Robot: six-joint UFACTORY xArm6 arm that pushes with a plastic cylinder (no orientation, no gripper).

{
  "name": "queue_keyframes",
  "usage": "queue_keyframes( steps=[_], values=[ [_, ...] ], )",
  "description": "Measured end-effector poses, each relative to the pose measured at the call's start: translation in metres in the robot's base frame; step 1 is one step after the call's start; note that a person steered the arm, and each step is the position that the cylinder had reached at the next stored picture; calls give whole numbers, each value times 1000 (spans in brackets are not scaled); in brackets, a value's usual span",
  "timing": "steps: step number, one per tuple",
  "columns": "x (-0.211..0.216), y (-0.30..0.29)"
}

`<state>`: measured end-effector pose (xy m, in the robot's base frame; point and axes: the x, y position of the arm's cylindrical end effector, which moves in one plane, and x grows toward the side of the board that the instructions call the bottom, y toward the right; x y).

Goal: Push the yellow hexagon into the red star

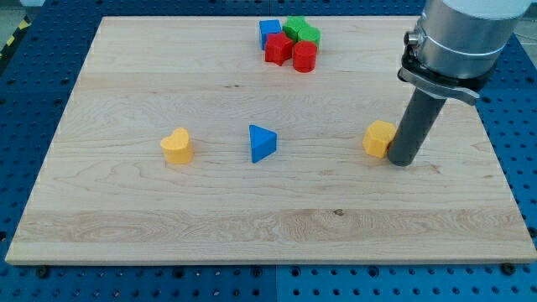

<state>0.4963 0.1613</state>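
The yellow hexagon (pixel 378 138) lies on the wooden board at the view's right, about mid-height. My tip (pixel 402 162) stands right beside it on its right side, touching or nearly touching it. The red star (pixel 278 49) sits at the view's top centre in a tight cluster with other blocks, far up and to the left of the hexagon. The rod rises from the tip to the arm's grey body at the view's top right.
The cluster also holds a blue block (pixel 269 32), a green block (pixel 301 31) and a red cylinder (pixel 304 57). A blue triangle (pixel 262 143) lies at the board's centre. A yellow heart (pixel 177 146) lies at the left. The board's right edge (pixel 495 151) is close.
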Motion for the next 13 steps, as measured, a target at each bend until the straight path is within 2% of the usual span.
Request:
queue_keyframes(
  steps=[2,6,8,10,13],
  values=[
    [-18,-16],
    [-87,-74],
    [-77,-23],
    [-122,-55],
    [-118,-130]
  ],
)
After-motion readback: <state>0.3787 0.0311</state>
